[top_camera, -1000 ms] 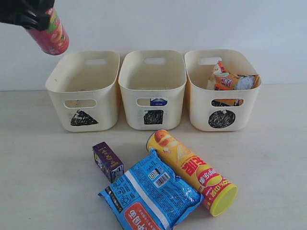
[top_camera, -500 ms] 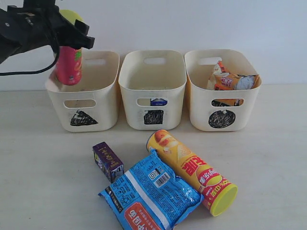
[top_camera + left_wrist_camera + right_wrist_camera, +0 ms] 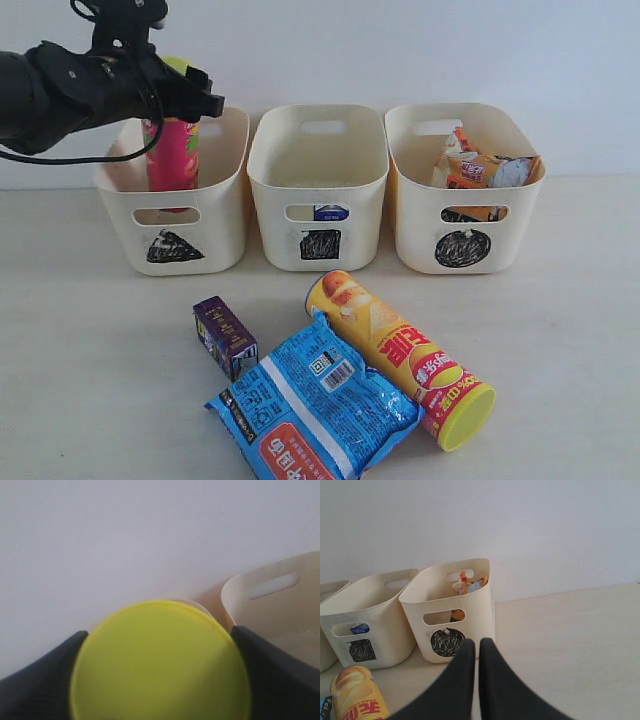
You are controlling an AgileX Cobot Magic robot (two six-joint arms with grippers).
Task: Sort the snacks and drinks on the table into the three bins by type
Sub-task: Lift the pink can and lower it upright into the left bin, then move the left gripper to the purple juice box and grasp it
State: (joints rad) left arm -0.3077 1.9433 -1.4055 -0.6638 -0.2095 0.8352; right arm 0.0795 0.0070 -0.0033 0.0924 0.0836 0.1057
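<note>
Left gripper [image 3: 183, 100]: clamped across the top of the pink chip tube [image 3: 172, 155], just under its yellow-green lid [image 3: 160, 665]. The tube is upright, with its lower part inside the triangle bin [image 3: 225, 230], left of the bin's middle. You cannot tell from these views whether the base is on the bin floor.

Right gripper [image 3: 478, 650]: fingers pressed together, empty, above the table [image 3: 560, 330], facing the circle bin [image 3: 470, 615].

Step in hand, as judged: setting the tube down.
- Lower it straight, without tilt, until the base rests. Only then part the fingers.
- Mind the bin walls on the way down.
- Pull straight up so neither finger catches the lid and topples the tube.
- Leave space beside it. The yellow-red tube [image 3: 400, 358] lies on the table and likely belongs here too.
</note>
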